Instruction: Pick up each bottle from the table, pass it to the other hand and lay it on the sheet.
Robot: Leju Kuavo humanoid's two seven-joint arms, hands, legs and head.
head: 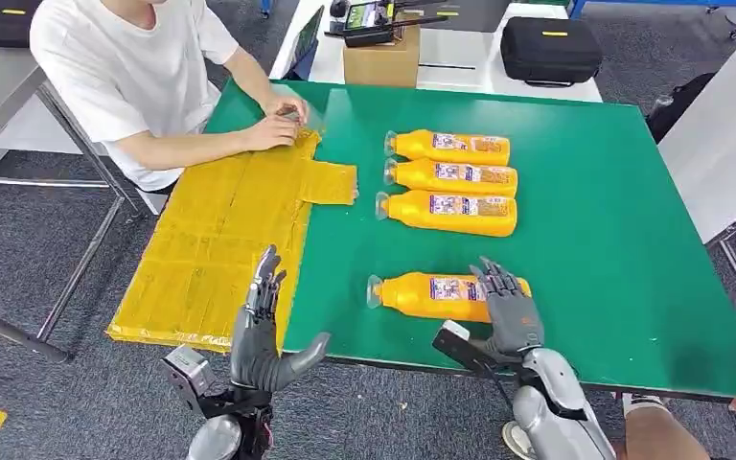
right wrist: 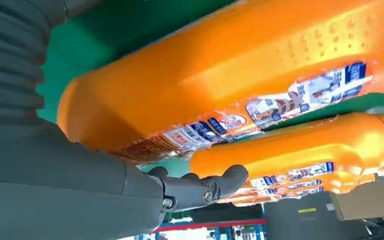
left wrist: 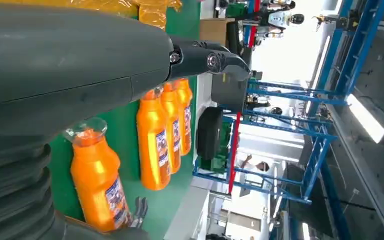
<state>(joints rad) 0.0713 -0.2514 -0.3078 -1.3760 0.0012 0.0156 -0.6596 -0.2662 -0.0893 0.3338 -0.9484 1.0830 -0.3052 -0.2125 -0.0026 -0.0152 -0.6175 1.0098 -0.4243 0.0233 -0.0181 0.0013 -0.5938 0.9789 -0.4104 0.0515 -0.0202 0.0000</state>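
Far left: person (head: 144, 77) seated at the surface (head: 613, 240) edge, hands on the far end of the yellow sheet (head: 211, 249). No bottle on the sheet yet.

Left hand (head: 264, 331) raised over the sheet's near corner, fingers spread upward, thumb out, holding nothing. Waiting for the handover, by judgement.

Centre: three spare bottles (head: 450, 179) lying side by side on the green, caps toward the sheet, well apart from both hands.

Right of centre: near bottle (head: 431, 295) lying flat, cap toward the sheet. Right hand (head: 508, 307) resting fingers over its base end, not closed round it; wrist view shows fingertips (right wrist: 230, 179) just clear of the label. Hand partly open, no grip yet.

Step in hand, judged: grasp of near bottle.
- Wrap around the base half, leaving neck and middle free for the left hand.
- Thumb under before lifting; smooth plastic likely to slip or roll.
- Lift level, carry toward left hand, release only after its fingers close.
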